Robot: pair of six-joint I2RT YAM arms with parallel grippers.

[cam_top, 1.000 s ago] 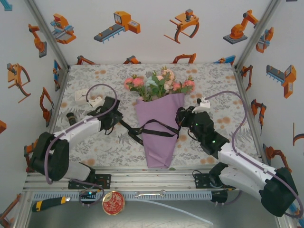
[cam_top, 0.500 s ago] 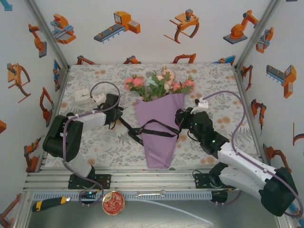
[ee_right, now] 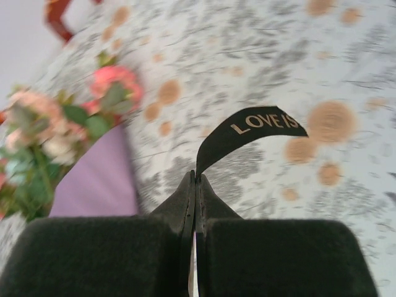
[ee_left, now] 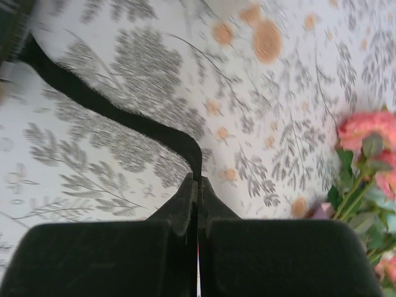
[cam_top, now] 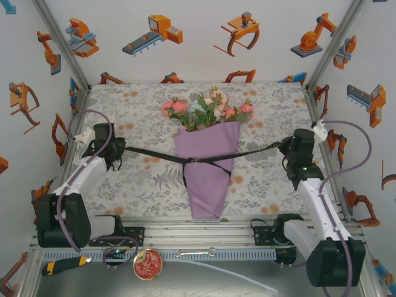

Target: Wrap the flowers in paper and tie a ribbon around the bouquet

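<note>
The bouquet [cam_top: 207, 164] lies mid-table: a lilac-purple paper [cam_top: 206, 185] cone with pink and cream flowers [cam_top: 207, 108] at its far, wide end. A black ribbon [cam_top: 154, 154] crosses the cone and runs taut out to both sides. My left gripper [cam_top: 117, 150] is at the left, shut on one ribbon end [ee_left: 124, 114]. My right gripper [cam_top: 286, 147] is at the right, shut on the other end [ee_right: 247, 127], which bears gold lettering. Flowers [ee_left: 365, 154] show at the right in the left wrist view. Flowers [ee_right: 55, 117] and paper [ee_right: 96, 179] show at the left in the right wrist view.
The floral-print tablecloth [cam_top: 142, 185] covers the table inside white walls with robot pictures. Metal frame posts [cam_top: 68, 55] stand at the corners. A yellow-handled tool [cam_top: 65, 265] and a round red tin [cam_top: 148, 264] lie below the table's near rail.
Both grippers have pulled apart toward the table's sides. The ribbon, slack and looped across the cone before, now runs taut. The left gripper has closed on its ribbon end.
</note>
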